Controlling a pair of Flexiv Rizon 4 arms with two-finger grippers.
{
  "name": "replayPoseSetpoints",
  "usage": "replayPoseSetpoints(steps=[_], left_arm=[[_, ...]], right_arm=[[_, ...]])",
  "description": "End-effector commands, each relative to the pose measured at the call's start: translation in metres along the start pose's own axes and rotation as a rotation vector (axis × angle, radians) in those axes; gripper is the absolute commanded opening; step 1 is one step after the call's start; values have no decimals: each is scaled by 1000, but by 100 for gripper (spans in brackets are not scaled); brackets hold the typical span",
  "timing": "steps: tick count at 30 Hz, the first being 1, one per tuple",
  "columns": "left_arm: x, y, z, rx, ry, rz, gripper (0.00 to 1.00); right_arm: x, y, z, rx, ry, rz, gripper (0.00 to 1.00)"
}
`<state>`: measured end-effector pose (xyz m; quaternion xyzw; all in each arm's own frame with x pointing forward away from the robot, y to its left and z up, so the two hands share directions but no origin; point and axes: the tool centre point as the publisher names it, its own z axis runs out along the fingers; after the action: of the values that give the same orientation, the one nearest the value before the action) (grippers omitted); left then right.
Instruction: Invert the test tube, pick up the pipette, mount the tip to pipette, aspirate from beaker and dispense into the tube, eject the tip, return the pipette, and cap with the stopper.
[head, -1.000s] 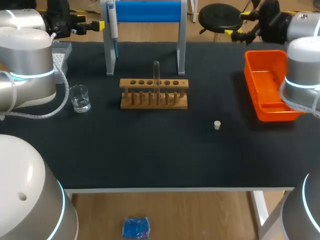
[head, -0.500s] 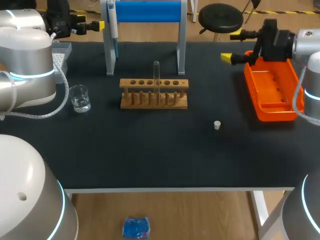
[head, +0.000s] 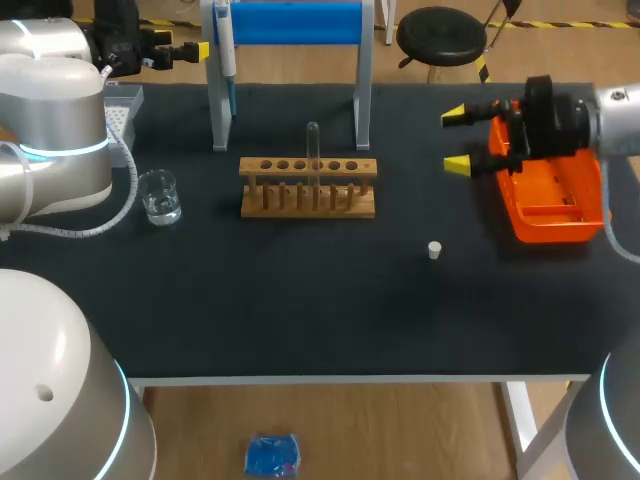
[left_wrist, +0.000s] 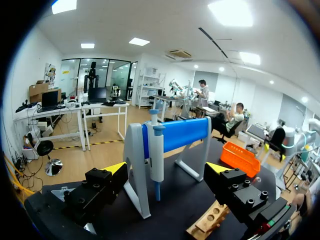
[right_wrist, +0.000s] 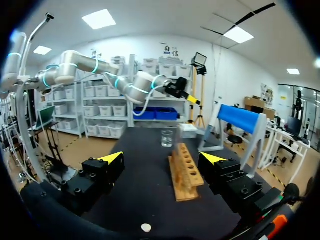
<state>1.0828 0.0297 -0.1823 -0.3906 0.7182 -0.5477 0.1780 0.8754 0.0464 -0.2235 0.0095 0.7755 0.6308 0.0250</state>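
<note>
— Trouble from here, where do you see it? The right gripper (head: 457, 139) hangs over the table just beside the orange tray (head: 550, 205), fingers apart and holding nothing; the test tube (head: 313, 150) stands upright in the wooden rack (head: 308, 187), well apart from it.
— At the tube itself, I'd say; it is thin, clear glass, and a finger meeting it off-centre could tip it or drag the rack; a hard squeeze might crack it, a soft one let it slip when it is turned over.
— And the left gripper (left_wrist: 166, 169)?
— Wide open too, and empty, facing the pipette (left_wrist: 157, 155) hung on the blue stand (left_wrist: 175, 135); no hazard there yet.
— The stopper (head: 434, 250)?
— Loose on the table between rack and tray; a low pass of the right arm could knock it rolling; the beaker (head: 159, 196) sits out of that path, on the rack's other side.
</note>
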Motion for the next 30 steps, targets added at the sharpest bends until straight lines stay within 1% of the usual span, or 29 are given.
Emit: replayPoseSetpoints(steps=[1,5,8,11,13,30], left_arm=[[0,0,0,0,0,0,100],[0,0,0,0,0,0,100],[0,0,0,0,0,0,100],[0,0,0,0,0,0,100],[0,0,0,0,0,0,100],[0,0,0,0,0,0,100]], right_arm=[[5,-6,6,-35,75,-2,100],[11,-7,19,-51,97,-15,100],[11,-9,28,-46,102,-17,100],[10,-11,34,-40,101,-21,100],[8,-11,37,-32,78,-29,100],[8,-11,37,-32,78,-29,100]])
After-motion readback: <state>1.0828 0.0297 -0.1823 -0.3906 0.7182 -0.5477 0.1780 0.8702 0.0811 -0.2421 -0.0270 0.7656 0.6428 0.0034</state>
